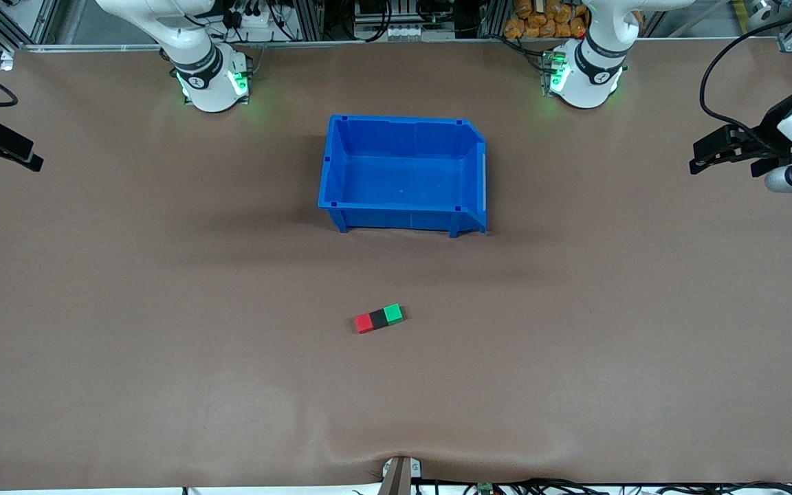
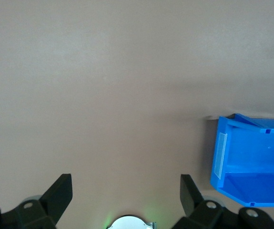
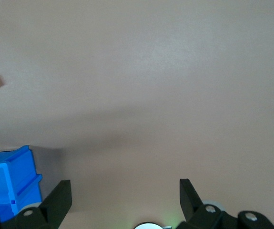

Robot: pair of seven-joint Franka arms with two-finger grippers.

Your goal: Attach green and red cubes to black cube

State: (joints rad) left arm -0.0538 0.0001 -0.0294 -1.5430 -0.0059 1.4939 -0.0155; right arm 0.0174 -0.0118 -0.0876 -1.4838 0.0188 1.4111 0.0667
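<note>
Lying joined nearer the front camera than the blue bin (image 1: 403,172), red cube (image 1: 364,323), black cube (image 1: 378,318) and green cube (image 1: 392,314) look attached, so both waiting, spread claws, left claw (image 1: 722,155) and right claw (image 1: 4,148), should stay clear.

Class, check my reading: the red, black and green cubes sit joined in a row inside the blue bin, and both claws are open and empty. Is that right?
Not quite. The front view shows the red cube, black cube and green cube joined in a row on the table, nearer to the camera than the blue bin, not inside it. The rest holds: left claw and right claw are open and empty.
</note>
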